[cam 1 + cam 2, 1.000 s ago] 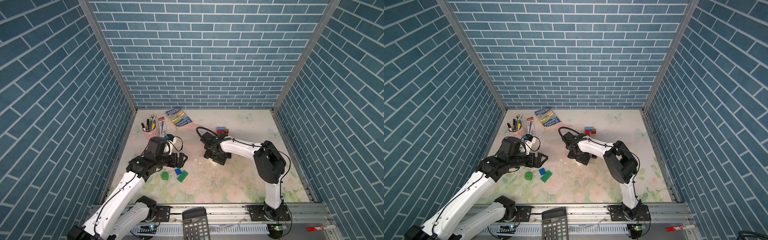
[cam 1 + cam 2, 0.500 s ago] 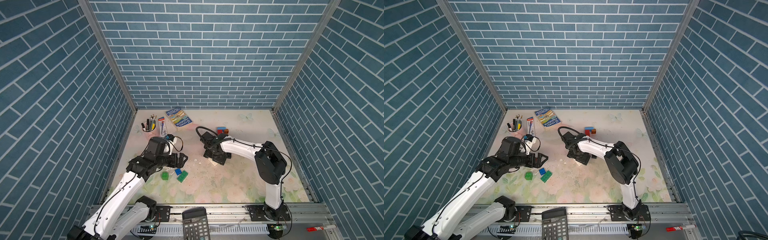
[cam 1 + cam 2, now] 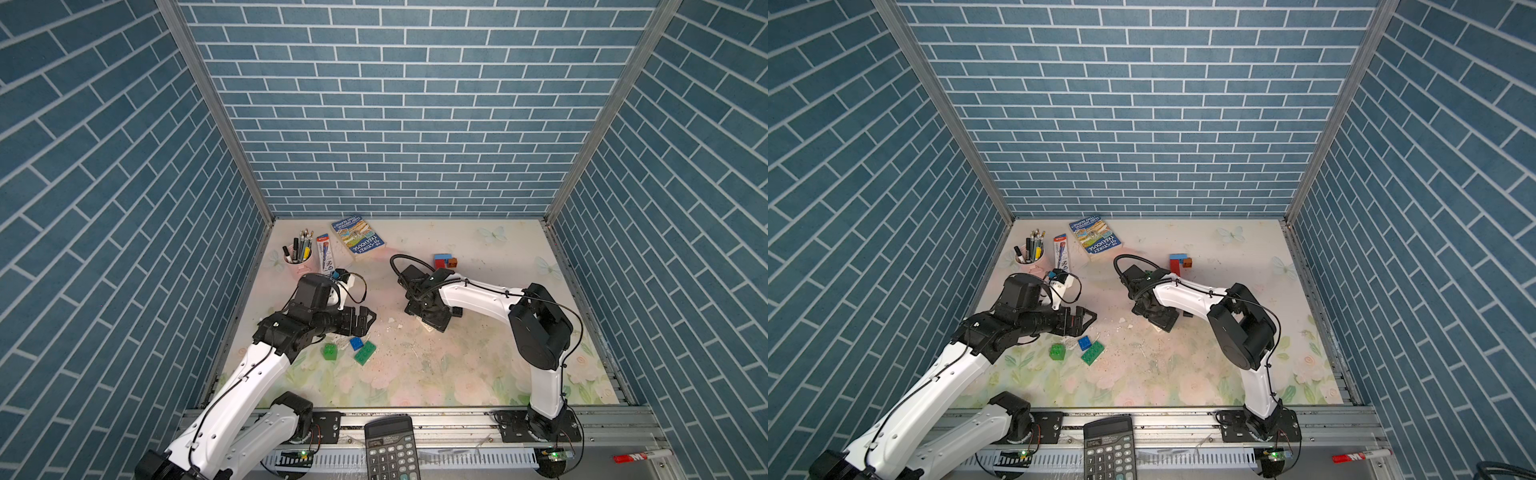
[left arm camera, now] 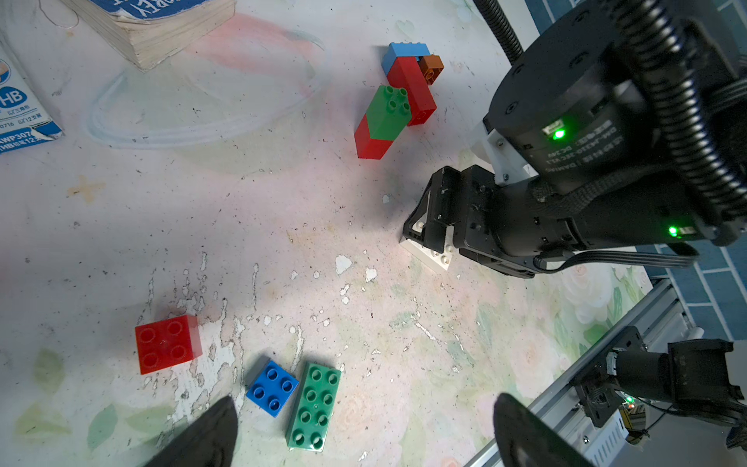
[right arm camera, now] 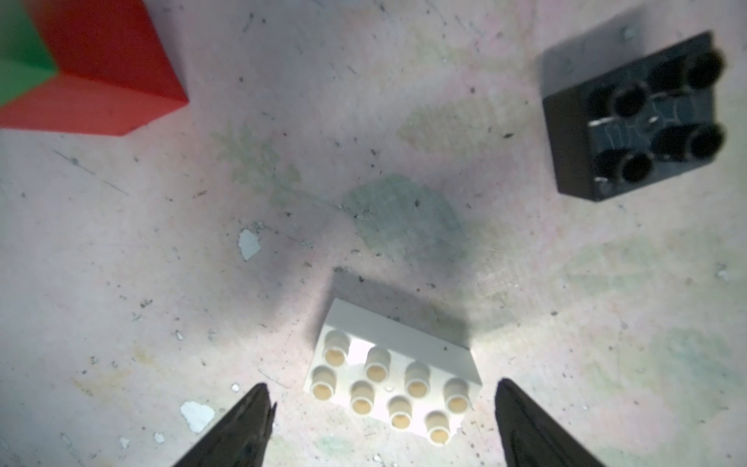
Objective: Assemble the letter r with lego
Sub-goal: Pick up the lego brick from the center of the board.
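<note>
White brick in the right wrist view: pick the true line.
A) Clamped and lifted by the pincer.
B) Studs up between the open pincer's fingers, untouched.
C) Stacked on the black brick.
B: the white brick lies studs up with a gap to each finger of the right pincer, and the black brick sits apart.

Twin high views, two downward wrist close-ups
</note>
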You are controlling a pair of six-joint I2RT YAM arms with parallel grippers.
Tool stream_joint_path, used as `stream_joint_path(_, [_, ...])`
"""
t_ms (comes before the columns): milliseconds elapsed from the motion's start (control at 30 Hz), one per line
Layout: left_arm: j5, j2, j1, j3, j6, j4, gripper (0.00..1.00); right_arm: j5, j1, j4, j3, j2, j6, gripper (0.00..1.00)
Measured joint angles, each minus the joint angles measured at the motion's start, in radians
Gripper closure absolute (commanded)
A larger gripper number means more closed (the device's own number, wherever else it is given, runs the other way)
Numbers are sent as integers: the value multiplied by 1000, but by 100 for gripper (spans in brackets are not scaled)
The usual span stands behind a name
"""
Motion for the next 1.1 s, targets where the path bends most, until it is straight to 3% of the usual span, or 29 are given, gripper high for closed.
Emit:
stream_joint_path(767, [5,26,2,0,4,0,0,-13,6,58,-44,0,66,19])
stream_joint_path(1100, [5,31,2,0,5,0,0,-29,6,61,-44,0,82,28])
